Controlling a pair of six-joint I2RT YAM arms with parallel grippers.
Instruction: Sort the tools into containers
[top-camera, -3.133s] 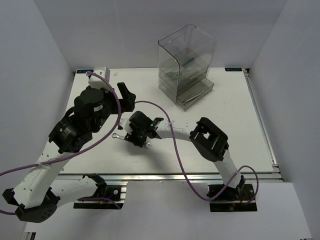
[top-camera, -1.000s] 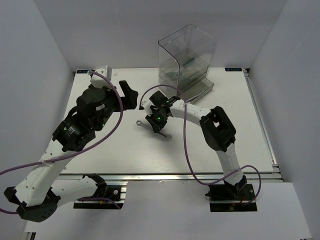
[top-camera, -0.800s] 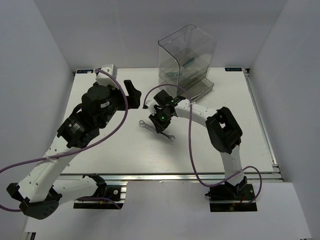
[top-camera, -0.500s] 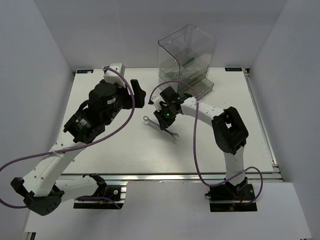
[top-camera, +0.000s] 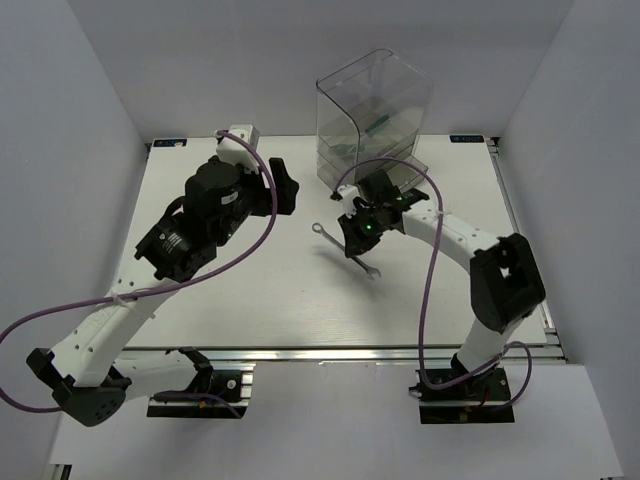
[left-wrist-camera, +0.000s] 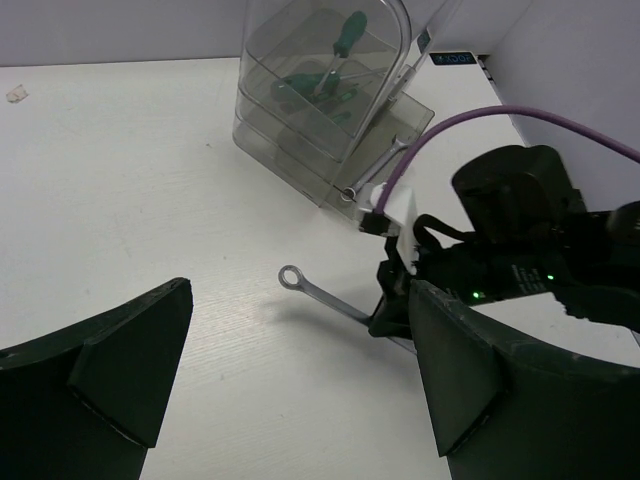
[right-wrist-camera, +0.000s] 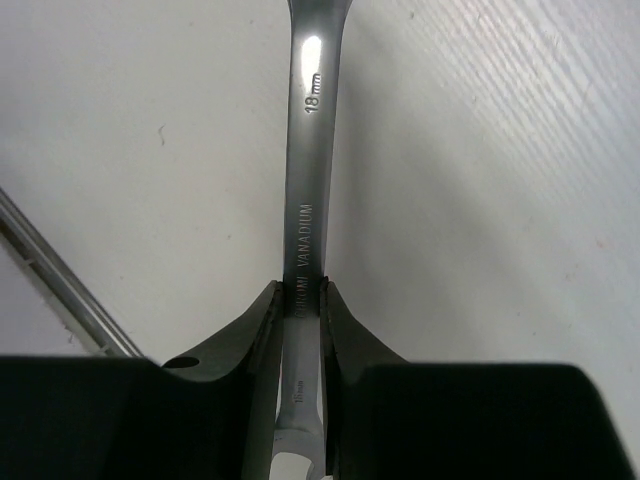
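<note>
Your right end effector (top-camera: 358, 230), clamped on the slim polished silver metal wrench (right-wrist-camera: 307, 200), has carried it from the middle of the white counter (top-camera: 230, 300) toward the far edge, near the clear smoky-grey plastic drawer unit (top-camera: 372, 110). Dropping it in a drawer looks next. Your left end effector (top-camera: 282, 186) hangs spread wide, empty.
</note>
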